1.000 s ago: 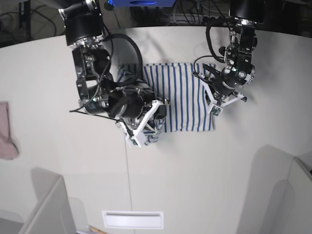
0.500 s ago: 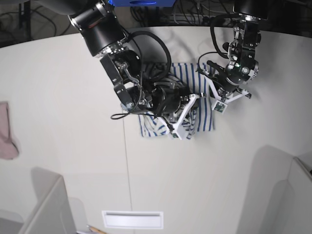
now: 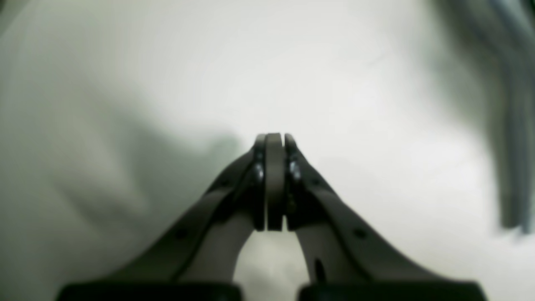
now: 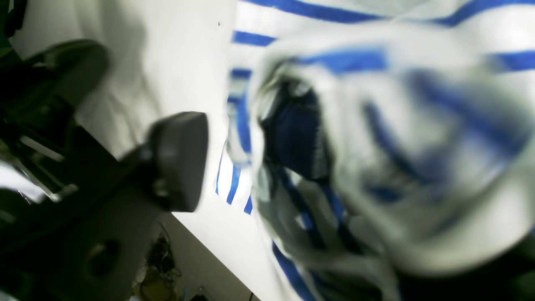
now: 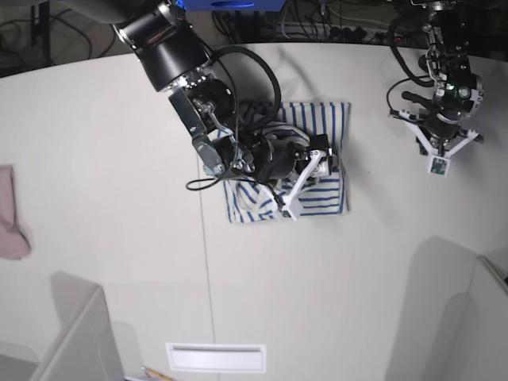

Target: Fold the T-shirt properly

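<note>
Letting go: right gripper [image 5: 305, 178] has swung across the T-shirt [image 5: 329, 119] and now gapes wide, cloth dropped, so that fold looks laid. Left gripper [image 5: 439, 151] has backed off to bare table [image 5: 119, 262], pinched closed on nothing. Shirt lies bunched mid-table.

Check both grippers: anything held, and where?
Nothing held. Left gripper is shut on nothing, off the white blue-striped fabric T-shirt; right gripper is open over it.

Pale table [image 5: 95, 119], cables [image 5: 317, 20] behind
</note>
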`<state>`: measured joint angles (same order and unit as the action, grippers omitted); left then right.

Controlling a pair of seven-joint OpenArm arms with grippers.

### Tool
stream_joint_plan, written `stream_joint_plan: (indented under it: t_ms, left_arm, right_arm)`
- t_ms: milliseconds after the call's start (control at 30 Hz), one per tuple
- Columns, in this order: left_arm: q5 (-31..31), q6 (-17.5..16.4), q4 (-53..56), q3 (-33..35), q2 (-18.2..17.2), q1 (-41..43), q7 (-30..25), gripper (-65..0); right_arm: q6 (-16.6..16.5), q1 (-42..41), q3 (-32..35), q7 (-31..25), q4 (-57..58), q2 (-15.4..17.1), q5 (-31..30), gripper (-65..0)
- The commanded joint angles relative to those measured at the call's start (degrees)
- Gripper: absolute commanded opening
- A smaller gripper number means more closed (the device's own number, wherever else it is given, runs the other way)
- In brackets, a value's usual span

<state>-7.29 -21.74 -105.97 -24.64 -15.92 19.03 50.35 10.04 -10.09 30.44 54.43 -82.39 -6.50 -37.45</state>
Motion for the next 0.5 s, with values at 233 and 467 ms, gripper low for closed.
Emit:
stream_joint_plan:
  t_ms: [233,467]
  left_arm:
    - [0.0,-2.7,-0.7,-15.8,-0.6,-0.8,-0.8,-65.0]
    - [-0.1,-2.7,5.1,-21.9,-0.7,-1.9,-0.9,-65.0]
  right_arm:
    - [-0.4,-5.3,13.1,-6.9,4.4,-0.8,-0.7,-20.4]
    - [-0.5,-11.1,28.4,-11.3,4.0,-1.5,-0.7,-20.4]
